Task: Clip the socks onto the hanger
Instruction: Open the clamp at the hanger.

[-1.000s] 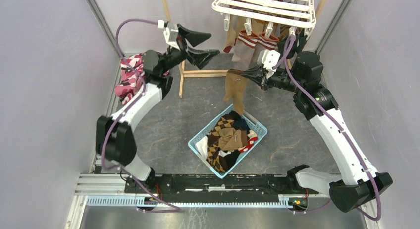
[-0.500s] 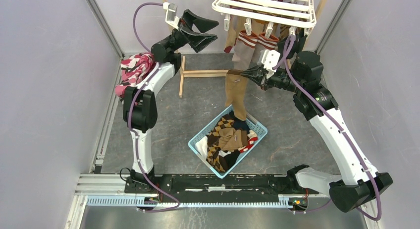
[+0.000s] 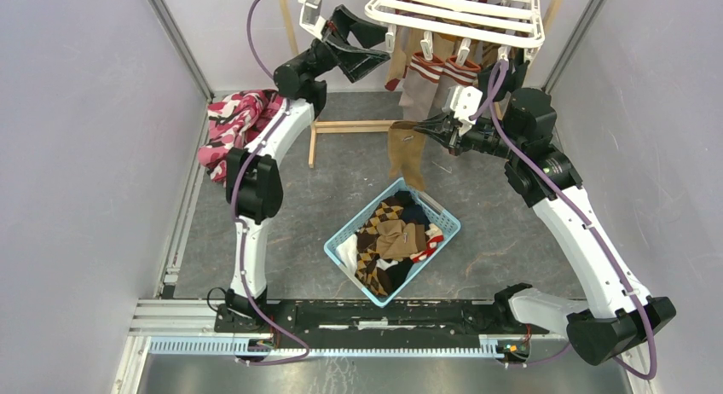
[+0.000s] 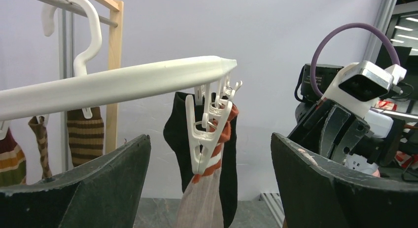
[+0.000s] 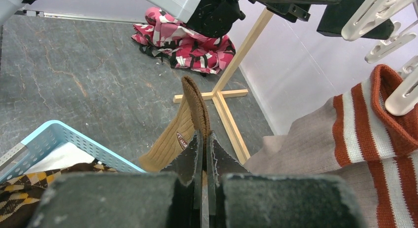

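The white hanger (image 3: 456, 10) hangs at the top, with several socks clipped under it, among them a grey sock with red-white striped cuff (image 3: 424, 70). My right gripper (image 3: 428, 128) is shut on the cuff of a tan sock (image 3: 407, 153), which dangles above the basket; the sock also shows in the right wrist view (image 5: 190, 120). My left gripper (image 3: 381, 46) is open and empty, raised beside the hanger's left end. In the left wrist view a white clip (image 4: 207, 132) hangs between its fingers (image 4: 93, 183), holding the striped grey sock (image 4: 207, 198); a black sock (image 4: 175, 132) hangs behind.
A light blue mesh basket (image 3: 339, 238) with several more socks stands at mid floor. The pink, red and black patterned cloth (image 3: 232, 125) lies at left. The thin wooden stand (image 3: 345, 127) sits under the hanger. Grey walls close both sides.
My left arm has risen and swung right, bringing its open gripper up to the hanger's left end. My right gripper has stayed in place, holding the tan sock above the basket.
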Robot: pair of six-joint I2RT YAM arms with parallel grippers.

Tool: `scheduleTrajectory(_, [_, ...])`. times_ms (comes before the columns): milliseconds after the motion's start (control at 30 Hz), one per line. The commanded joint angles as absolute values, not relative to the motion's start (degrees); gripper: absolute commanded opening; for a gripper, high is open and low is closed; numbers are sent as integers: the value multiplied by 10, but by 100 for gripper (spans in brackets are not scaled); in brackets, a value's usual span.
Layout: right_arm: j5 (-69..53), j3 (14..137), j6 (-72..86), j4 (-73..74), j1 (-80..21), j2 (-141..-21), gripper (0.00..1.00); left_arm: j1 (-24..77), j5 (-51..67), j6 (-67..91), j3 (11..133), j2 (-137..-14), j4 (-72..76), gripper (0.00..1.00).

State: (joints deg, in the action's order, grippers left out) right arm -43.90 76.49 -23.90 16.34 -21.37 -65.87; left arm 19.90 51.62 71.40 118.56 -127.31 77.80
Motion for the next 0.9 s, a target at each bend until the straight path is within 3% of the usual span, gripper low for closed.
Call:
scheduleTrajectory(0, [-446,764,-240,138,-213,-652,0,211,520,707,1233,-1286,741,95])
scheduleTrajectory(867, [-447,760,-243,143,-212,-643,0,223,483,717,1291,-1305,731,80])
